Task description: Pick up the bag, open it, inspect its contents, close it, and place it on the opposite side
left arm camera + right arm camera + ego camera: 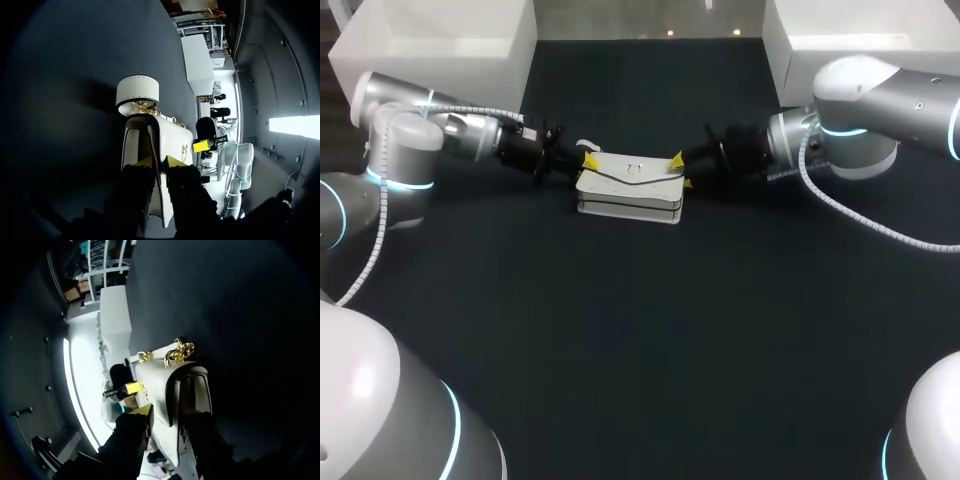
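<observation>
A white bag (630,188) with a gold clasp lies in the middle of the dark table, its flap slightly raised. My left gripper (588,160) is at the bag's left end and my right gripper (676,165) at its right end. In the left wrist view the left gripper (159,161) is shut on the flap's white edge (159,137), the bag's pale inside (134,145) shows beside it, and a white strap (137,90) and gold chain (146,106) lie ahead. In the right wrist view the right gripper (165,412) pinches the bag's wall (160,385) near its gold fittings (179,351).
Two white bins stand at the back, one on the left (470,45) and one on the right (840,40). The dark table (640,340) stretches wide in front of the bag.
</observation>
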Action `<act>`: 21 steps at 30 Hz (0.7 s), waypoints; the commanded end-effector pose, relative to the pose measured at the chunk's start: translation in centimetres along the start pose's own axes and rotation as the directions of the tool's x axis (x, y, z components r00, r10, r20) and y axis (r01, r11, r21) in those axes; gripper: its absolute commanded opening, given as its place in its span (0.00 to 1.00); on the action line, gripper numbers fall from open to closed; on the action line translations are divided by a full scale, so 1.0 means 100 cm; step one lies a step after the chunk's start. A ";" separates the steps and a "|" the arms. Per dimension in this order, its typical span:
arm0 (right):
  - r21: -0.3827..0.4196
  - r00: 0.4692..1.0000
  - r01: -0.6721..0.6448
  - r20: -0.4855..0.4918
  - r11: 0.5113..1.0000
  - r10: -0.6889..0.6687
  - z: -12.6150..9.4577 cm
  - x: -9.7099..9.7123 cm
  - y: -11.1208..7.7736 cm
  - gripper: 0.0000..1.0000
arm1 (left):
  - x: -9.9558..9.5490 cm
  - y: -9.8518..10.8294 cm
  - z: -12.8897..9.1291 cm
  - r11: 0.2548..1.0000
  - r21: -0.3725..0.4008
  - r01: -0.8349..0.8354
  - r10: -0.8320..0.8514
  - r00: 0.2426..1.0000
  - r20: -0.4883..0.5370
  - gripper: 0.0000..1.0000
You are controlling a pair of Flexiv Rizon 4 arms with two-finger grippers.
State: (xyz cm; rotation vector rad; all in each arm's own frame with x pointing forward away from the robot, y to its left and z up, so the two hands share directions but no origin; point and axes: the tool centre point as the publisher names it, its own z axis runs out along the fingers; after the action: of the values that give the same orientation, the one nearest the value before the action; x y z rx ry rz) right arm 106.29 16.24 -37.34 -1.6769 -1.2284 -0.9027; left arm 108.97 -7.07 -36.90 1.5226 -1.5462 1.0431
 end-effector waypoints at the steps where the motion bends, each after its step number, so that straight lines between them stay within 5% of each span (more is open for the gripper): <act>1: 0.006 1.000 0.001 -0.008 1.000 -0.001 0.006 0.004 0.002 0.00 | 0.002 -0.001 0.007 1.000 -0.006 -0.013 0.013 1.000 -0.003 0.00; 2: 0.002 1.000 0.004 -0.011 1.000 -0.004 0.004 0.006 0.001 0.00 | 0.004 0.000 0.006 1.000 -0.006 -0.021 0.021 1.000 -0.002 0.00; 3: -0.002 1.000 0.010 -0.011 1.000 -0.010 0.003 0.009 0.001 0.07 | 0.006 0.001 0.005 1.000 -0.005 -0.030 0.030 1.000 -0.002 0.19; 4: -0.006 1.000 0.016 -0.011 1.000 -0.016 0.001 0.012 0.000 0.31 | 0.009 0.002 0.004 0.999 -0.005 -0.037 0.037 0.999 -0.003 0.42; 5: -0.011 1.000 0.023 -0.013 1.000 -0.023 0.000 0.014 -0.001 0.38 | 0.012 0.003 0.004 0.999 -0.003 -0.046 0.046 0.999 -0.003 0.63; 6: -0.016 1.000 0.028 -0.011 0.999 -0.028 -0.002 0.017 -0.002 0.38 | 0.014 0.004 0.003 0.998 -0.001 -0.055 0.055 0.998 -0.003 0.88; 7: -0.024 0.999 0.035 -0.006 0.999 -0.035 -0.003 0.019 -0.002 0.20 | 0.016 0.005 0.003 0.998 -0.001 -0.062 0.062 0.998 -0.004 0.97; 8: -0.023 0.999 0.045 -0.003 0.999 -0.045 -0.004 0.021 -0.003 0.00 | 0.018 0.006 0.002 0.998 0.000 -0.068 0.068 0.998 -0.006 1.00; 14: -0.017 0.999 0.035 0.006 0.999 -0.035 -0.005 0.018 -0.002 0.00 | 0.023 0.008 0.001 0.996 0.003 -0.088 0.088 0.996 -0.007 1.00; 17: -0.010 1.000 0.023 0.012 1.000 -0.022 -0.004 0.015 -0.002 0.44 | 0.022 0.009 0.001 0.996 0.004 -0.086 0.086 0.996 -0.006 1.00; 18: -0.009 1.000 0.019 0.015 1.000 -0.019 -0.004 0.013 -0.002 0.89 | 0.021 0.009 0.001 0.996 0.005 -0.084 0.084 0.996 -0.005 1.00; 19: -0.007 1.000 0.013 0.022 1.000 -0.013 -0.004 0.011 -0.003 1.00 | 0.020 0.009 0.001 0.997 0.004 -0.082 0.082 0.997 -0.006 1.00; 21: -0.003 0.999 -0.003 0.033 1.000 0.003 -0.002 0.005 -0.002 1.00 | 0.019 0.010 0.001 0.997 0.004 -0.079 0.079 0.997 -0.006 1.00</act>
State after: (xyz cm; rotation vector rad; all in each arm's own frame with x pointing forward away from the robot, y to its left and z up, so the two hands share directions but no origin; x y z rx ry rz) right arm 105.92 16.05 -36.28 -1.6990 -1.2484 -0.8912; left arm 108.30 -7.96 -34.86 1.4644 -1.6167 1.0873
